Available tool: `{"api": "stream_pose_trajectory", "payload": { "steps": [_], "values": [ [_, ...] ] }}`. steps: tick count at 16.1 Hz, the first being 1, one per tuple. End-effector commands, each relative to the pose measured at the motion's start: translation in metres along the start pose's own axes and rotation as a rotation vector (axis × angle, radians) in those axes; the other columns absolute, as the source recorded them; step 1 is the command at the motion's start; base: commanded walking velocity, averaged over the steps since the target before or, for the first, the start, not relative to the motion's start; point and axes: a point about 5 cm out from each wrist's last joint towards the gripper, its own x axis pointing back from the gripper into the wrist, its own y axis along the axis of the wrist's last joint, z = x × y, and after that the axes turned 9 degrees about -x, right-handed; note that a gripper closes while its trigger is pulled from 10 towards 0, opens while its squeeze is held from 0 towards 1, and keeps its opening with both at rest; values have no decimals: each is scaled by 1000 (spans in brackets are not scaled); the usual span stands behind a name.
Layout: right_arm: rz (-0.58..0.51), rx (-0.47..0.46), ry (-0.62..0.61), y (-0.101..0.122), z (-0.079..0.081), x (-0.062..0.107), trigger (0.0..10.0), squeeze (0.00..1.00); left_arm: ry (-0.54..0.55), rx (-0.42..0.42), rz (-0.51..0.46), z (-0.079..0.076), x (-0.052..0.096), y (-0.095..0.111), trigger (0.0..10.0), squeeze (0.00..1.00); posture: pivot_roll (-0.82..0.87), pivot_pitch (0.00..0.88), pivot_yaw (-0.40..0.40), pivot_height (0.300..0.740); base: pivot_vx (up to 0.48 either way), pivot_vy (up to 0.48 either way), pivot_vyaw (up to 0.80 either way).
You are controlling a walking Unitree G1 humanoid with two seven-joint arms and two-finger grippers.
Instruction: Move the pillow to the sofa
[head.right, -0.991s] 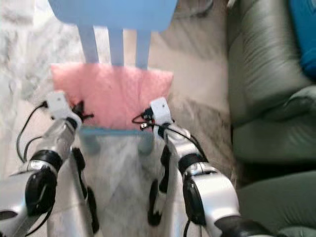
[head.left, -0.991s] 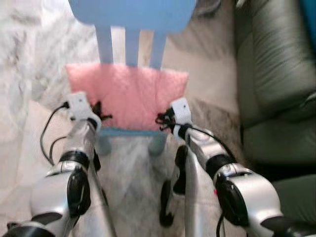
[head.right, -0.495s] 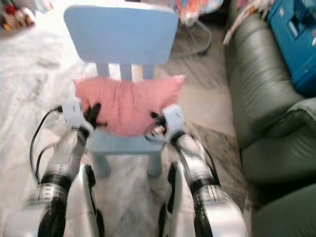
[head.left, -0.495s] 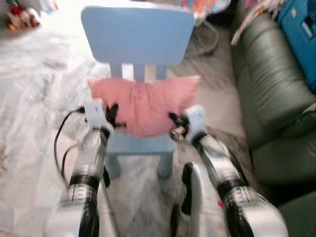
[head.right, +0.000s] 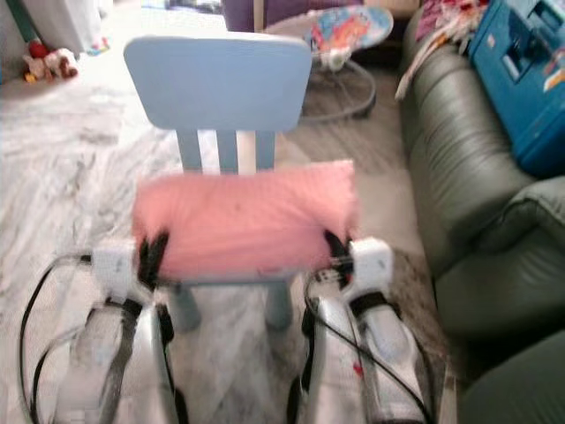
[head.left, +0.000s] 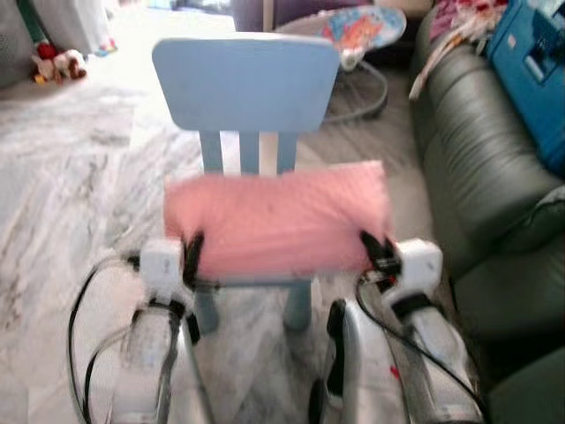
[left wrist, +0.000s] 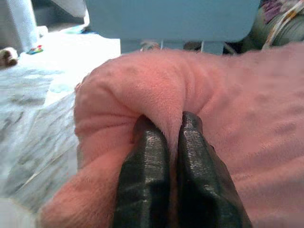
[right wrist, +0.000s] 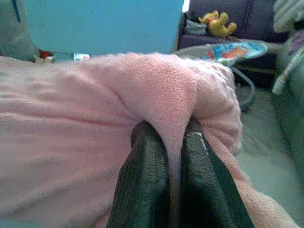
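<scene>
The left end effector (head.left: 192, 256) and right end effector (head.left: 374, 250) each pinch a fold of the pink pillow (head.left: 278, 221). It appears soft and light; opposite end grips should limit sagging toward the sofa (head.left: 481, 168).

No text, label, brand, number or sign can be read on anything here, and the blur leaves any small print illegible.

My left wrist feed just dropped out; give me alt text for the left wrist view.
The left gripper is shut on a pinched fold at the end of the pink pillow, its two black fingers pressed close together. Behind the pillow stands the light blue chair backrest, with pale marbled floor alongside.
</scene>
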Motion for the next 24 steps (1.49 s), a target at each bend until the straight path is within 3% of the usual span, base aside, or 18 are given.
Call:
{"api": "stream_pose_trajectory", "payload": {
  "steps": [1, 2, 3, 4, 5, 6, 13, 24],
  "values": [
    [-22, -1, -66, 9, -8, 4, 0, 0, 64, -34, -2, 12, 4, 5, 0, 0, 44, 0, -54, 489, 0, 0, 0],
    [-15, -2, -69, 10, -6, 6, 0, 0, 82, -38, 13, 13, 7, 2, 0, 0, 41, 0, -59, 489, 0, 0, 0],
    [-16, -2, -74, 11, -6, 3, 9373, 0, 96, -44, 45, 14, 6, -4, 0, 0, 41, 0, -59, 489, 0, 0, 0],
    [-31, -34, -69, 15, -4, -3, 10000, 0, 91, -51, 67, 11, 3, -8, 1765, 0, 33, 0, -57, 489, 0, 0, 0],
    [-37, -48, -56, 19, -2, -7, 10000, 0, 78, -58, 70, 8, 0, -7, 8039, 0, 29, 0, -57, 489, 0, 0, 0],
    [-46, -42, -42, 22, 1, -10, 10000, 0, 69, -61, 69, 5, -2, -6, 10000, 0, 24, 0, -57, 489, 0, 0, 0],
    [-51, -50, -54, 34, -2, -16, 10000, 0, 53, -58, 57, -1, -21, 0, 10000, 0, -6, 0, -42, 573, 0, 0, 0],
    [-38, -55, -70, 36, -4, -20, 10000, 0, 47, -71, 76, -8, -28, -1, 10000, 0, -16, 0, -39, 702, 0, 0, 0]
  ]
}}
